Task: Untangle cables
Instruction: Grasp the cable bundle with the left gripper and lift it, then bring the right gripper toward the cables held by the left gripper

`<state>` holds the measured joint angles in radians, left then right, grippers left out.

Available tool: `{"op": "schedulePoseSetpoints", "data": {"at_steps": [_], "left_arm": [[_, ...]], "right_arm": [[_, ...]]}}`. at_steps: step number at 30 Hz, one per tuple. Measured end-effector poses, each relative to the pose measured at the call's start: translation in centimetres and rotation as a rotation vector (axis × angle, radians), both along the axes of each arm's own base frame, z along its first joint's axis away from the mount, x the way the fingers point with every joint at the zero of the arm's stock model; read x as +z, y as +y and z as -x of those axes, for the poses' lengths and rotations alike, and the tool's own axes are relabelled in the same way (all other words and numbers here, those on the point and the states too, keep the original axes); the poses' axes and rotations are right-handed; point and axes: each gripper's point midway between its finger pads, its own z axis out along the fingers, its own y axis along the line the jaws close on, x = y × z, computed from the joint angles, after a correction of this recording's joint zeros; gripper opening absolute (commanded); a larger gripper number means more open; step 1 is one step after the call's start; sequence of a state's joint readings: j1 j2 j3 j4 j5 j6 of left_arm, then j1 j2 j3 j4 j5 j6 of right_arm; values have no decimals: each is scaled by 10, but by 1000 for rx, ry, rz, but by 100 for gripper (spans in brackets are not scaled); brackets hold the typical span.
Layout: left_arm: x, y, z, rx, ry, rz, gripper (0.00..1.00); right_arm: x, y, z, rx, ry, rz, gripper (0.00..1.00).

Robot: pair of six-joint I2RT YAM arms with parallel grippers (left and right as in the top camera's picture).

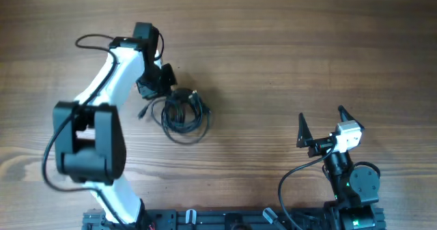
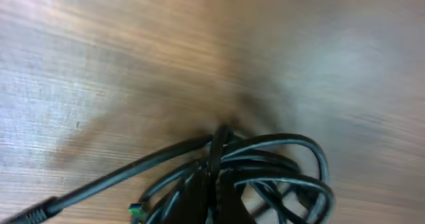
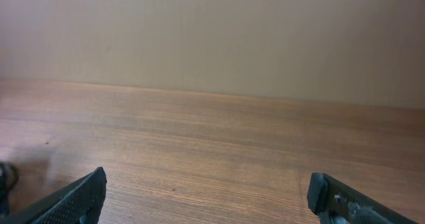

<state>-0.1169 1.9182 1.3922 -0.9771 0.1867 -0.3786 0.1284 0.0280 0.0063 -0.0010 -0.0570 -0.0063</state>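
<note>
Overhead, the wooden worktop (image 1: 307,39) fills the scene. The white and black left arm (image 1: 113,73) reaches from the near edge to the worktop's left-centre, and the shorter right arm (image 1: 351,182) sits folded at the near right. The cables (image 1: 181,114) lie as a loosely coiled black bundle left of centre, well apart from the right arm. The left tool (image 1: 166,92) is at the bundle's upper left edge with its jaws closed. In the left wrist view several strands (image 2: 279,164) meet at its tip, but whether one is pinched I cannot tell. The right tool (image 1: 322,121) stands spread wide above bare wood, holding nothing. A small plug end (image 1: 142,112) sticks out at the bundle's left.
</note>
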Motion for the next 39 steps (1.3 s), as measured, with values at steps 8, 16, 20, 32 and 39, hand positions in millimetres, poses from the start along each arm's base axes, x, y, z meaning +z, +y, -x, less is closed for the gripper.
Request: {"op": "schedulePoseSetpoints", "data": {"at_steps": [8,16,20,32,39], "left_arm": [[123,-18,-14,-56,-379,60,4],[101,-47,-2,-184,-362,67,4],[101,-53,-1,-300,-389,58,4],[77,-118,31,-811,-550,357,4],[97,-118,31,-796,-606,539,4]], "right_arm": [[0,0,0,0,0,0,100],[0,0,0,0,0,0,100],[0,0,0,0,0,0,100],[0,0,0,0,0,0,100],[0,0,0,0,0,0,100]]}}
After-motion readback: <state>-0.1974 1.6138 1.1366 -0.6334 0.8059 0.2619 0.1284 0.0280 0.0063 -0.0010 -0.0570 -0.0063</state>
